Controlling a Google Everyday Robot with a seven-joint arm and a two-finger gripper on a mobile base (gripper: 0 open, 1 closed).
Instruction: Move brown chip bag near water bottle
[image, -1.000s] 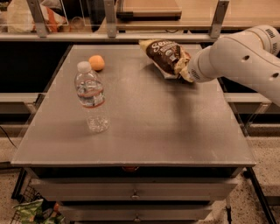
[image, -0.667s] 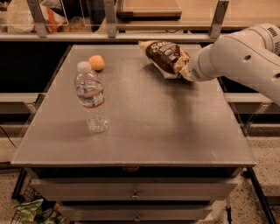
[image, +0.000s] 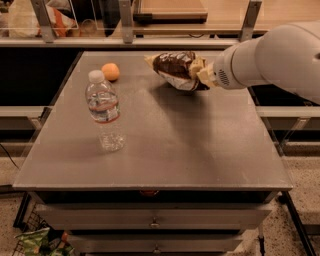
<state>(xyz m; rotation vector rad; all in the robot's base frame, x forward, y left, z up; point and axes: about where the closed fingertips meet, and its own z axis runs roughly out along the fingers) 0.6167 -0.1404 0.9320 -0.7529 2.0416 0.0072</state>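
Note:
The brown chip bag (image: 176, 70) hangs tilted just above the far middle of the grey table (image: 200, 145) and casts a shadow beneath it. My gripper (image: 202, 76) is at the bag's right end and shut on it, with the white arm reaching in from the right. The fingers are visible at the bag's edge. The water bottle (image: 104, 112) stands upright on the left side of the table, well to the left of and nearer than the bag.
A small orange fruit (image: 110, 71) lies behind the bottle at the far left. A shelf with metal posts (image: 125, 22) runs behind the table. Drawers (image: 155, 220) sit under the front edge. A green bag (image: 37, 241) lies on the floor at the lower left.
My gripper has lifted the chip bag off the table and carried it a little to the left. The bottle and the fruit have not moved.

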